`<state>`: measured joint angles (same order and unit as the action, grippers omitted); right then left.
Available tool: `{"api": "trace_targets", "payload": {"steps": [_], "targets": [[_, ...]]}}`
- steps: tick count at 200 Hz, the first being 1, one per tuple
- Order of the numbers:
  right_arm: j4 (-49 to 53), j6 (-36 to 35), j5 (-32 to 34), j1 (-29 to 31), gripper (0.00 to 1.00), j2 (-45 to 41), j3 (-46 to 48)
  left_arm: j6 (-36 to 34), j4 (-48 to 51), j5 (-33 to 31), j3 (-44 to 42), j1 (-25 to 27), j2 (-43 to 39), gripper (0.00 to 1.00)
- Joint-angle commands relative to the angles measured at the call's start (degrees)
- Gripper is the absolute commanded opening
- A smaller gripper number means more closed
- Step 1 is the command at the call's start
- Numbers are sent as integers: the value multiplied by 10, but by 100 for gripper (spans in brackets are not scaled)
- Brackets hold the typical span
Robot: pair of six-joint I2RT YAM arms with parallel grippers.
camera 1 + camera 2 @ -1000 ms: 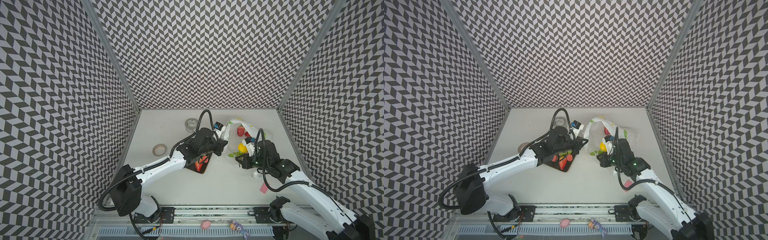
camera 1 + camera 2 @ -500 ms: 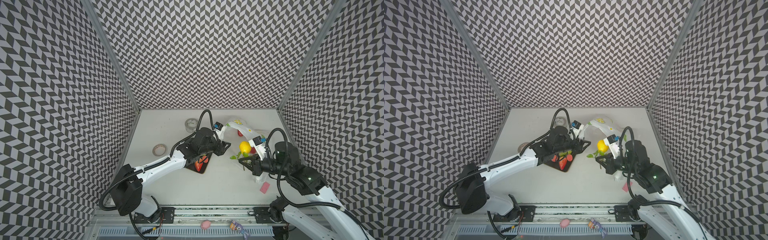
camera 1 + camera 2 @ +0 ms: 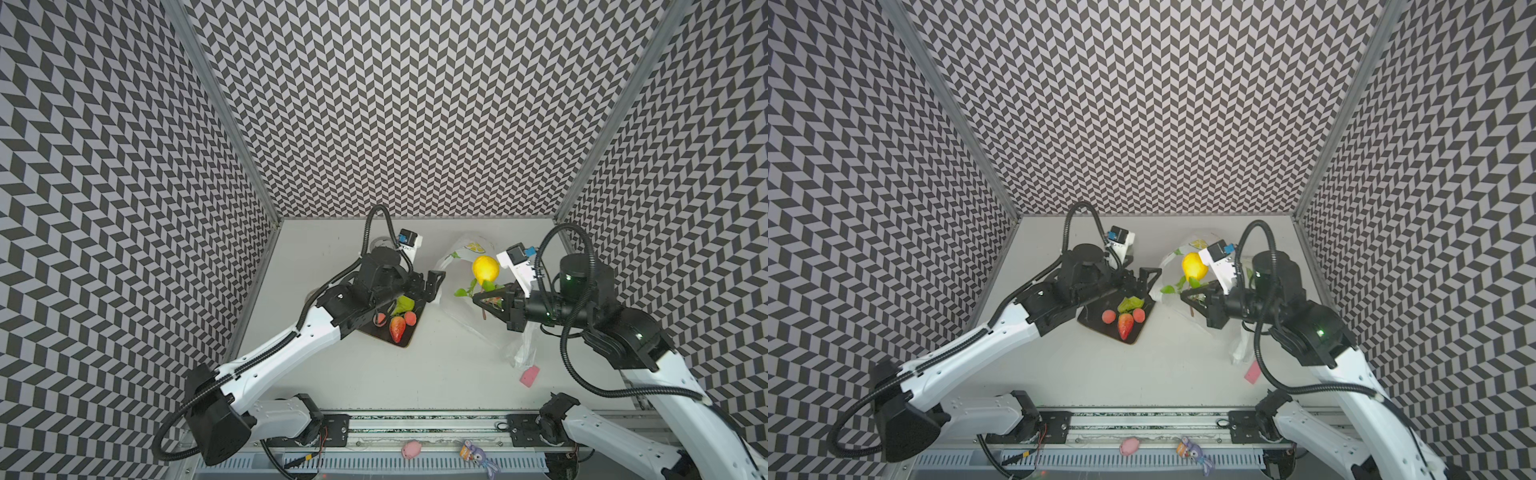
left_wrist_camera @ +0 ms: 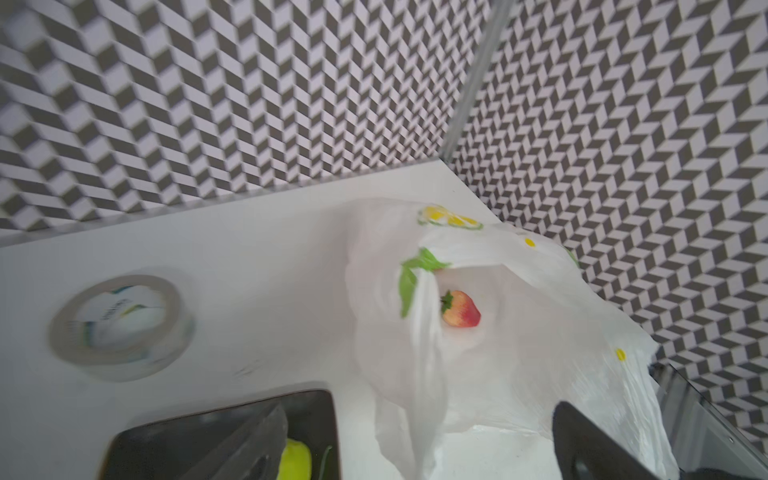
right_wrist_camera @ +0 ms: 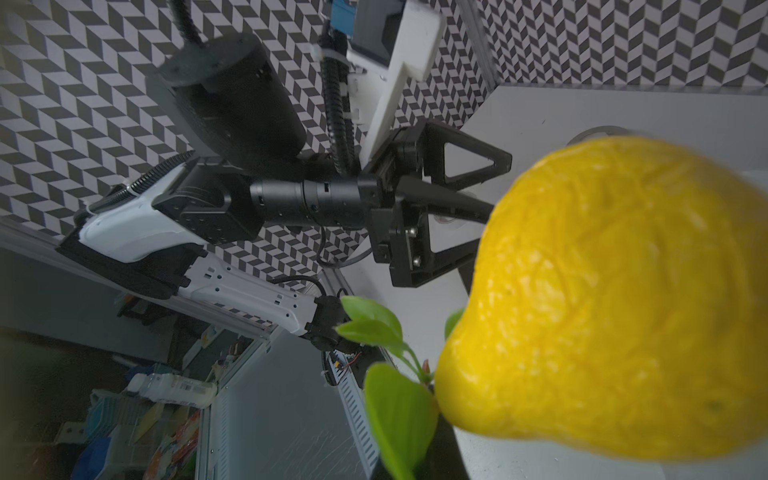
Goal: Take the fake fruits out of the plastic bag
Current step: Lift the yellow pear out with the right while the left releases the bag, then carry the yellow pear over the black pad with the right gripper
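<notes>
one lemon (image 3: 485, 269), one plastic bag (image 4: 540, 324)

You'll see a black tray (image 3: 1095, 327) at the middle of the surface (image 3: 436, 374) and a tape roll (image 4: 120, 328) near its back edge. A pink block (image 3: 530, 376) lies toward the front right corner.

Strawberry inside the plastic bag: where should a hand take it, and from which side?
Likely across the plump body of the strawberry, entering through the open mouth of the plastic bag. It lies on its side, cap pointing sideways, with loose film all around.
</notes>
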<state>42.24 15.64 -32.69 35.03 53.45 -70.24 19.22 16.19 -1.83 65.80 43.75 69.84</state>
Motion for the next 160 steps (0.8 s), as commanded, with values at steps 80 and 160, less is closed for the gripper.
{"api": "trace_targets", "payload": {"steps": [80,160], "targets": [[-245,85,157,262,0,315,-29,68,145,-204,17,-242,-149,99],[-331,198,249,265,3,572,-132,80,118,-181,7,-241,-164,99]]}}
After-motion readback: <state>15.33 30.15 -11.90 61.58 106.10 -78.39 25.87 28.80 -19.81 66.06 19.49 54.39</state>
